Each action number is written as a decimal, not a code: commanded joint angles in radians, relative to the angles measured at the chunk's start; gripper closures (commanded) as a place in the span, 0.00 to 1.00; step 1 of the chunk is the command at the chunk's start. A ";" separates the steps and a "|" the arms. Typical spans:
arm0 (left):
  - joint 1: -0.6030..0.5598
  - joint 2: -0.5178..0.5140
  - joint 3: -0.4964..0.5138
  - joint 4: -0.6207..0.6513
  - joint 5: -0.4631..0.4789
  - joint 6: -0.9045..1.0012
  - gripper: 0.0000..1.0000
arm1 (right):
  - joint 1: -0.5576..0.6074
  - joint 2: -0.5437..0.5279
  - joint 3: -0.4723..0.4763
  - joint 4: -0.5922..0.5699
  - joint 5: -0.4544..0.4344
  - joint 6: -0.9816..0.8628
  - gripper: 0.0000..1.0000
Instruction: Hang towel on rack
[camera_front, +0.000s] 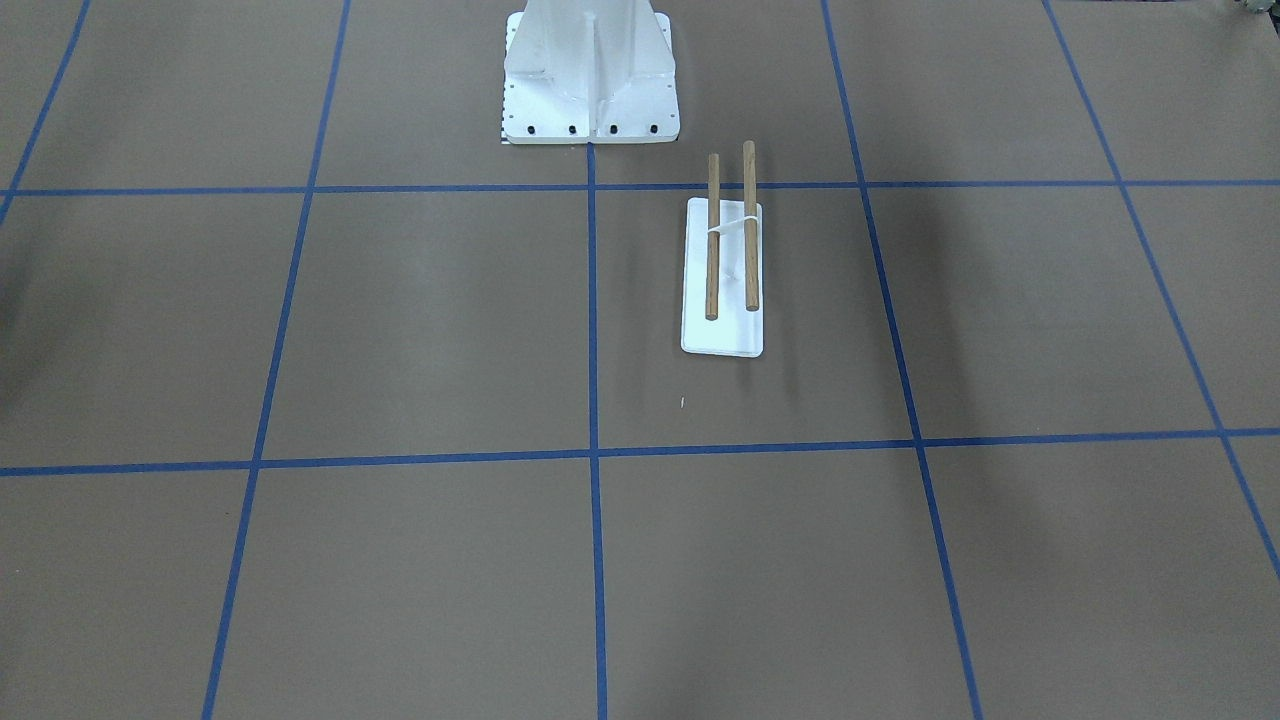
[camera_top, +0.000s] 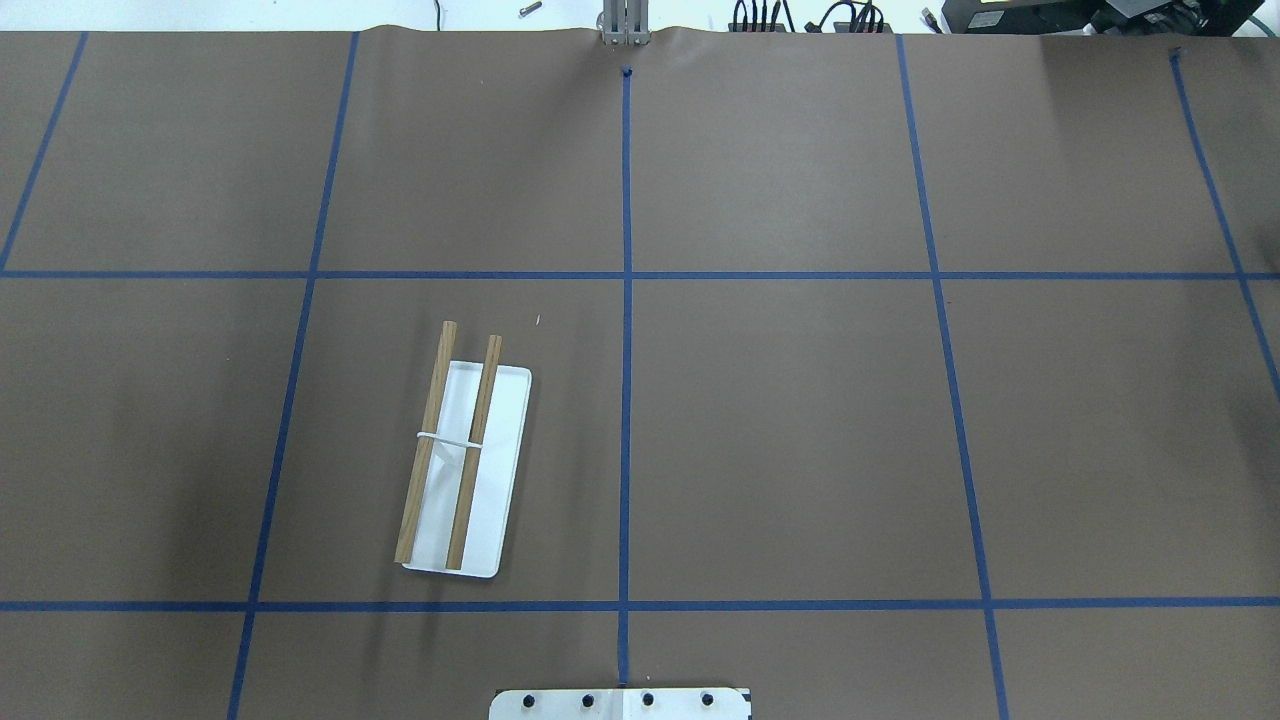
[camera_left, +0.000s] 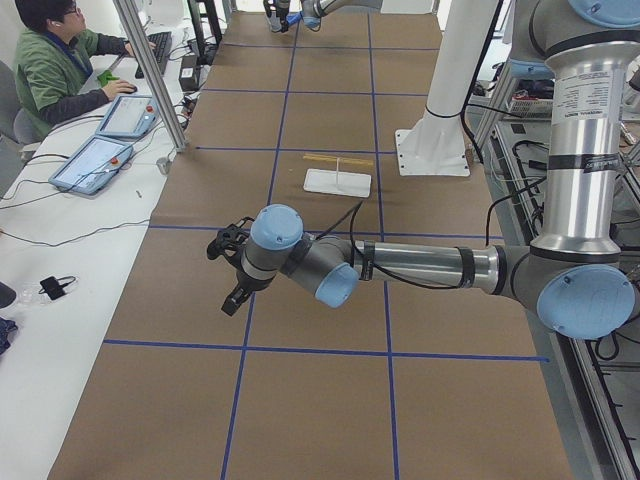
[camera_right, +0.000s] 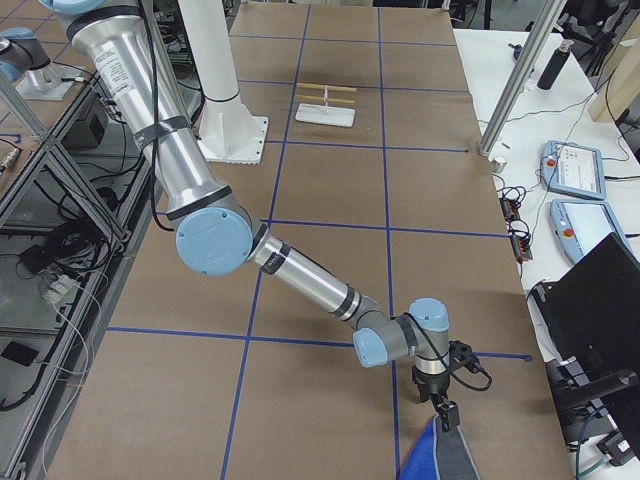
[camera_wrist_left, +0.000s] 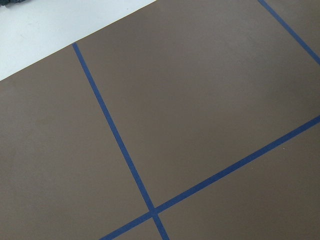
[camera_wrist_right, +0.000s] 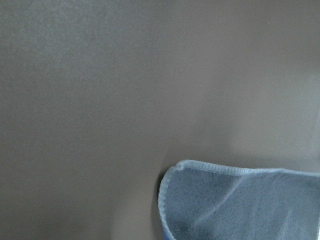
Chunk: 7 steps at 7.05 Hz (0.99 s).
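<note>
Well, nearest, at the bottom edge of the right-side view: blue towel (camera_right: 432, 458), lying on the table by the right tool (camera_right: 446, 415); cannot tell whether clamped or spread. In the left-side view, left of centre, left tool (camera_left: 231, 298) above the table (camera_left: 300, 400); likewise cannot tell. Farther off, upper centre there, rack (camera_left: 337, 181), upright, well apart from the towel.
</note>
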 joint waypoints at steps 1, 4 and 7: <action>0.000 0.000 0.000 0.001 0.000 0.000 0.02 | -0.016 -0.009 -0.005 0.008 -0.025 -0.002 0.15; 0.002 -0.020 0.016 -0.001 0.002 0.000 0.02 | -0.010 -0.010 -0.014 0.008 -0.025 -0.016 0.35; 0.000 -0.028 0.030 -0.001 0.002 0.000 0.02 | 0.017 -0.008 -0.032 0.005 -0.027 -0.075 0.43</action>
